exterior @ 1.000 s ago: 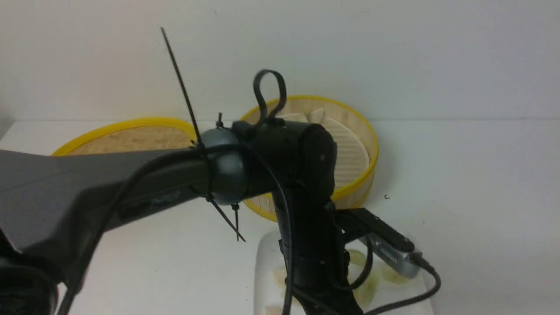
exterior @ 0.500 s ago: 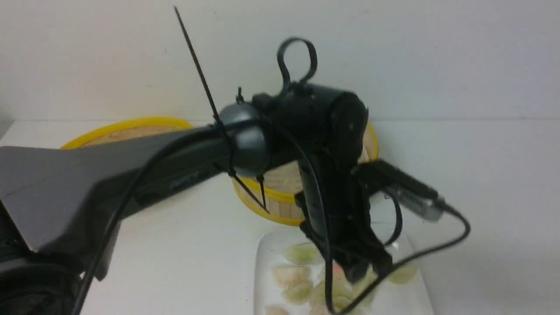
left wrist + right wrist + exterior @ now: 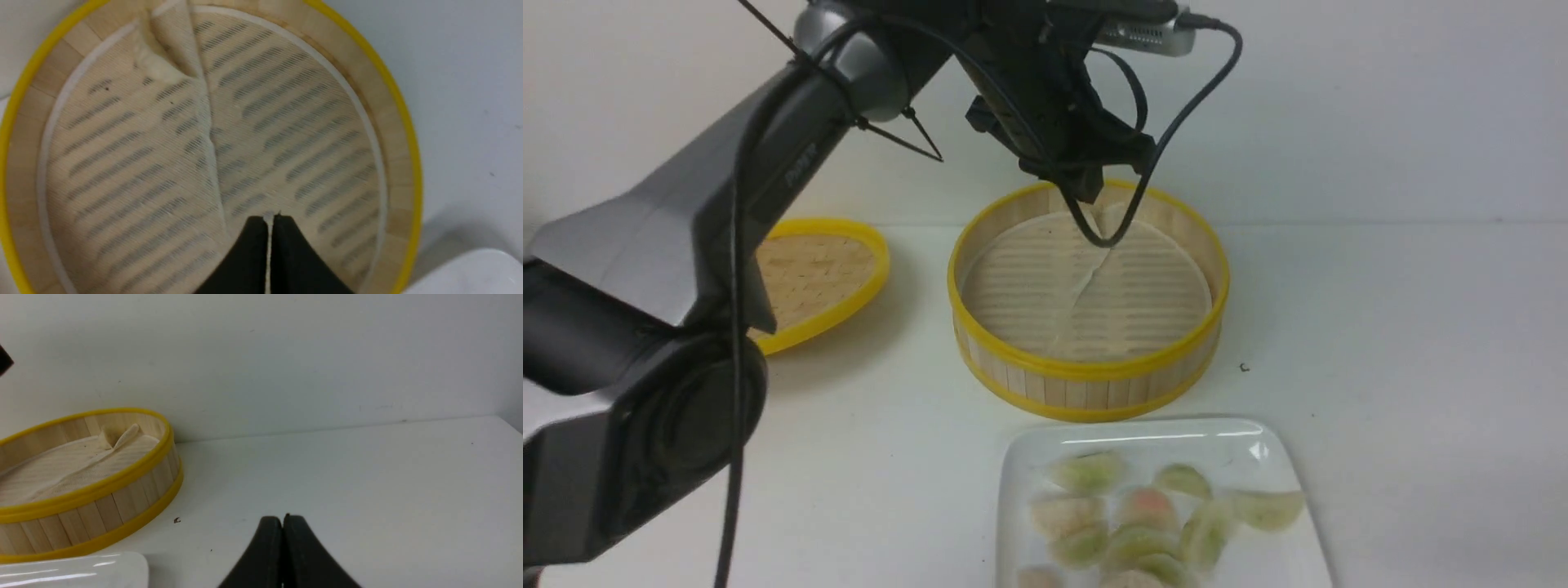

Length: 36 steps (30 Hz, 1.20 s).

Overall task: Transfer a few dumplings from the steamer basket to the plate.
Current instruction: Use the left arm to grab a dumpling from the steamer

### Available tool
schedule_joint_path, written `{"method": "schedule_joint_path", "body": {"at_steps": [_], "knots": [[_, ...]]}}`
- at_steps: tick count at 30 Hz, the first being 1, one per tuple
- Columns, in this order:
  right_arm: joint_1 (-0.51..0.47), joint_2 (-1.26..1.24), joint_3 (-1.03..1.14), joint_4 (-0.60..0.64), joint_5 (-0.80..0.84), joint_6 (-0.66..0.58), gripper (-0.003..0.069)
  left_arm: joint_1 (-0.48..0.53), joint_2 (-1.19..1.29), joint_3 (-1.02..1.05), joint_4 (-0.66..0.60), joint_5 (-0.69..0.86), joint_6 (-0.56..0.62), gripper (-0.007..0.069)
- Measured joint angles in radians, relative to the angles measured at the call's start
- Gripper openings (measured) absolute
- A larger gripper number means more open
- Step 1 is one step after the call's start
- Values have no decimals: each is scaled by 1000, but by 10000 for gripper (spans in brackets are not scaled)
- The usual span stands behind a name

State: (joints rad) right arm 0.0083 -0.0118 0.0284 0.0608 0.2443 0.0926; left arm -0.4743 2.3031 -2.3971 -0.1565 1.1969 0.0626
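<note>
White tabletop (image 3: 1380, 327); round slatted bamboo steamer basket (image 3: 1086, 371), glossy rectangular plate (image 3: 1143, 429).

We note a white table (image 3: 1380, 327); on it the steamer basket (image 3: 1086, 384) mid-back, a woven yellow-rimmed lid (image 3: 825, 273) to its left, the plate (image 3: 1143, 437) just in front, a dark speck (image 3: 1244, 367) beside the basket's right

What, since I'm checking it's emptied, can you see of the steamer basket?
The steamer basket is round, with upright bamboo slat walls and yellow top and bottom rims. It stands on the white table, just behind the plate. Inside lies one pale dumpling on a creased whitish liner over the slatted floor. The left gripper, shut, hangs above its far side.
</note>
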Motion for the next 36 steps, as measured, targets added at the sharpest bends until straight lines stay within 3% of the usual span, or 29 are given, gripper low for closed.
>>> {"method": "schedule_joint_path", "body": {"at_steps": [4, 11, 18, 24, 27, 36], "knots": [[0, 0, 0, 0, 0, 0, -10, 6, 92, -27, 43, -71, 32, 64], [0, 0, 0, 0, 0, 0, -10, 9, 189, -28, 95, -168, 40, 272], [0, 0, 0, 0, 0, 0, -10, 63, 200, -32, 46, -199, -63, 391], [0, 0, 0, -1, 0, 0, -10, 124, 204, -32, -117, -251, -56, 407], [0, 0, 0, -3, 0, 0, -10, 131, 220, -35, -208, -325, 48, 407], [0, 0, 0, -3, 0, 0, -10, 128, 241, -35, -278, -412, 270, 407]]}}
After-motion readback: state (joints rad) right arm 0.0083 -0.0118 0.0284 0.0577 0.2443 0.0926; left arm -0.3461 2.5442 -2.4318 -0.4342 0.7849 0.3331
